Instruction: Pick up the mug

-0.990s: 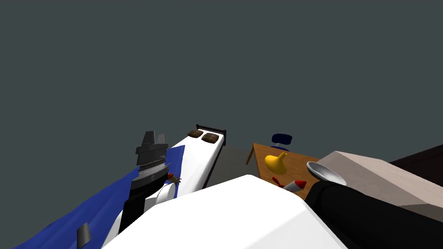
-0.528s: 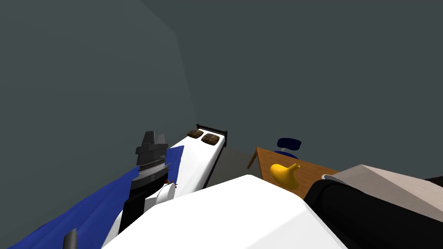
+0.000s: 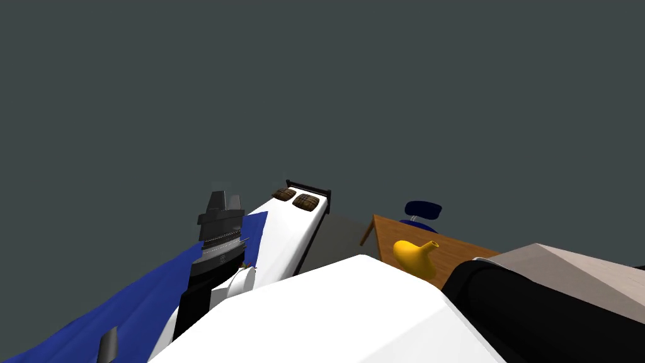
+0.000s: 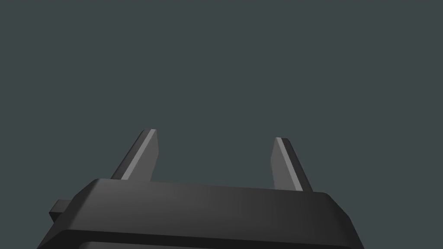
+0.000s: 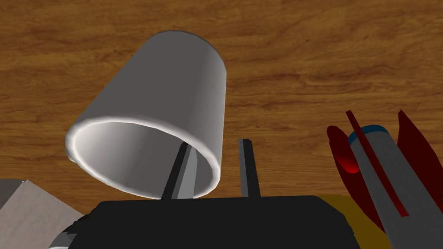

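A plain grey mug sits on a wooden table right in front of my right gripper. One finger reaches inside the mug and the other stands just outside, so the jaws are drawn in narrowly on the mug's wall near the rim. My left gripper is open with nothing between its fingers, facing a flat dark grey surface. In the head view the left arm is raised over the bed's edge.
A red and grey toy rocket lies close beside the mug. A yellow vase stands on the table, with a blue chair behind. A pale grey box is at the right, and a white bed with a blue blanket at the left.
My head view has shifted a little. The bowl and the toy rocket seen a second ago are now hidden behind my right arm and the grey box.
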